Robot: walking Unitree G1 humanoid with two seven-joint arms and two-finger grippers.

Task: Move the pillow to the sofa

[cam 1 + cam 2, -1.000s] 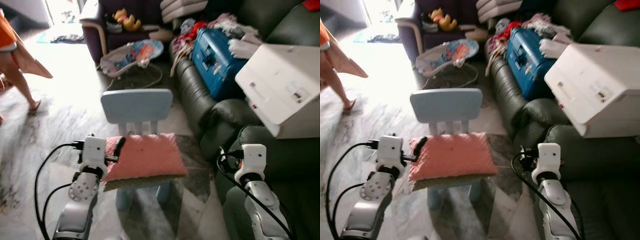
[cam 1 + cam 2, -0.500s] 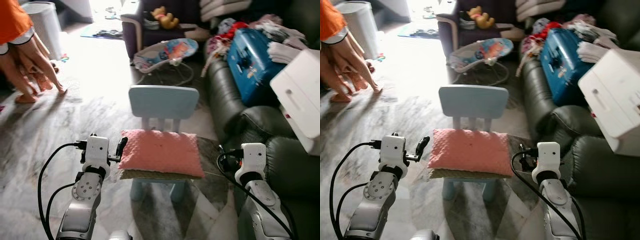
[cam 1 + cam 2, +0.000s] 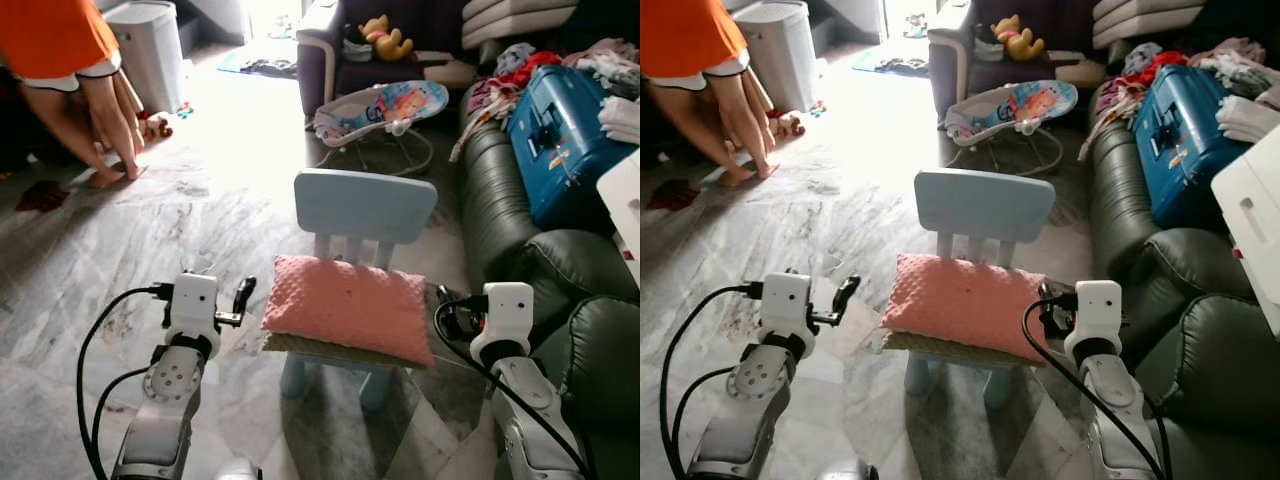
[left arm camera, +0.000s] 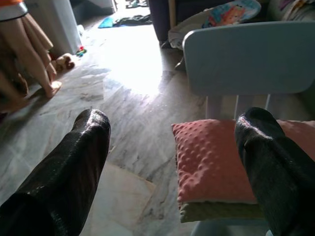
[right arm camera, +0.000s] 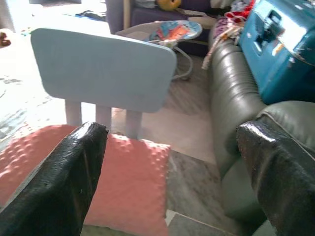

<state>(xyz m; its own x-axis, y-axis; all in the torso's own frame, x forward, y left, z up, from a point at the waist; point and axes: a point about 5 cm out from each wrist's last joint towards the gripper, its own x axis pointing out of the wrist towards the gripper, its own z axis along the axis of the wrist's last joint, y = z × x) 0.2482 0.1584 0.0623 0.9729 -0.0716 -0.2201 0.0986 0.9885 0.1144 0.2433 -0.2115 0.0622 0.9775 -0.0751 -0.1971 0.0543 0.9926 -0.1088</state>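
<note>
Left hand [image 3: 243, 296] raised beside the pillow's near left edge, fingers [image 4: 88, 147] spread wide, gripping nothing, one fingertip over the pillow corner in the wrist view. Right hand [image 3: 1048, 305] raised at the pillow's right end, fingers [image 5: 78, 162] likewise spread apart, empty. Pink pillow [image 3: 350, 309] lying flat on the seat of a pale blue chair [image 3: 365, 205], atop a thin olive cushion [image 3: 330, 349]. Dark green sofa [image 3: 560, 290] just right of the chair, blue case [image 3: 560, 145] and heaped clothes [image 3: 1140, 75] on it. Farther back, a baby bouncer [image 3: 385, 105] on the marble floor [image 3: 180, 220]; a person [image 3: 85, 70] in orange standing far left beside a white bin [image 3: 150, 50].
</note>
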